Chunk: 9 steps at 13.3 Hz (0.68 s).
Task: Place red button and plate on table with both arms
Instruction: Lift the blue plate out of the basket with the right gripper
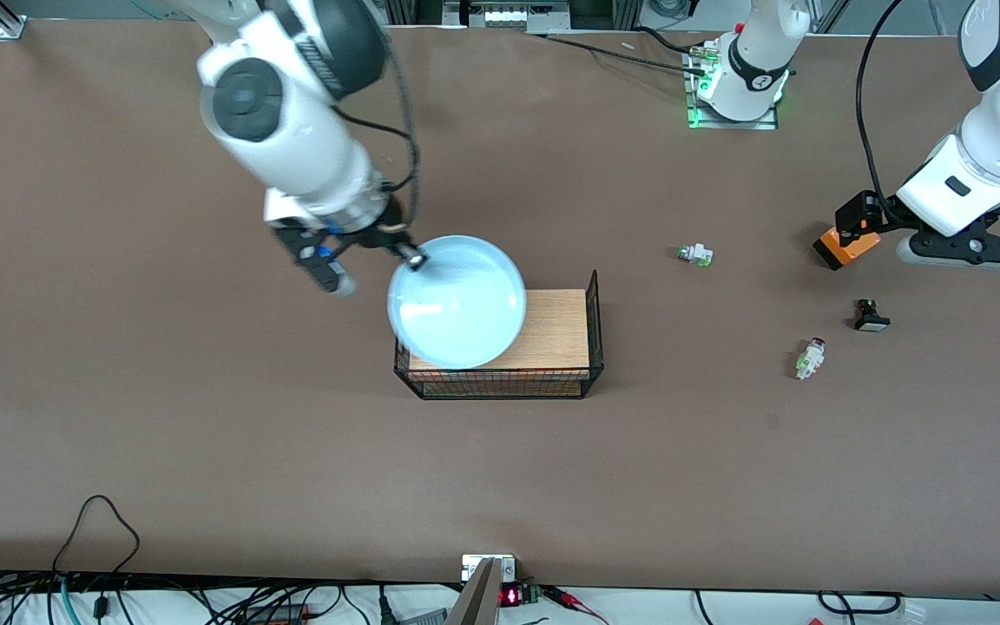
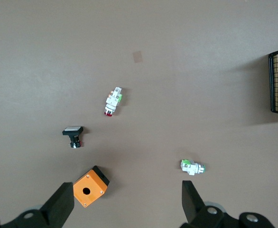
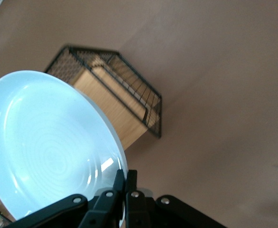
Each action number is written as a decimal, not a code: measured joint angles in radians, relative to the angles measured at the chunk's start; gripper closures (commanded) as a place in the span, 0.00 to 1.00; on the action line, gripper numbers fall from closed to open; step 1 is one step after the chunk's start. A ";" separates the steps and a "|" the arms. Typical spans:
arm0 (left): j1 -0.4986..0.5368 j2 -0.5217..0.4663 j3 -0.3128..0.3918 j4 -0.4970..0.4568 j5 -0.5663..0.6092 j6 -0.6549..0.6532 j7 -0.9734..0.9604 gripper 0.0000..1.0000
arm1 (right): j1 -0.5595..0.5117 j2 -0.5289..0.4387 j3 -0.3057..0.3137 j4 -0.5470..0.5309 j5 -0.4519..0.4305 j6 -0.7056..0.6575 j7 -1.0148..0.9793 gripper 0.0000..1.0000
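The table (image 1: 118,417) carries one wire basket (image 1: 500,382) near its middle; the plate (image 1: 457,301) hides much of its wooden top. The right gripper (image 1: 411,256) pinches the single plate's rim, holding it tilted over the basket. The left gripper (image 2: 125,202), spread open, waits over the table's left-arm end, above one orange box (image 2: 90,186). The red button (image 1: 810,358) lies there on the table, between the black piece (image 1: 871,316) and the camera-side edge, with one white piece (image 1: 695,254) nearer the basket.

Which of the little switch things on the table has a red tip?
The red button does. It is the white one nearest the front camera. The other white piece shows only green, and the black piece has a white cap.
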 measured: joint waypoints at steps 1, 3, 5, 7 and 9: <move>0.000 0.000 0.000 0.000 0.000 0.000 0.000 0.00 | -0.037 0.000 -0.002 0.031 0.001 -0.049 -0.058 1.00; 0.000 -0.001 0.000 0.000 0.000 0.000 0.000 0.00 | -0.114 -0.001 -0.004 0.090 0.002 -0.145 -0.206 1.00; -0.001 -0.003 0.000 0.001 0.000 -0.001 0.000 0.00 | -0.193 -0.001 -0.006 0.121 0.003 -0.216 -0.382 1.00; -0.002 -0.004 0.000 0.001 0.000 -0.003 0.000 0.00 | -0.276 0.001 -0.008 0.124 0.002 -0.266 -0.573 1.00; -0.002 -0.004 0.000 0.003 0.000 -0.004 0.000 0.00 | -0.367 0.006 -0.010 0.123 0.002 -0.295 -0.772 1.00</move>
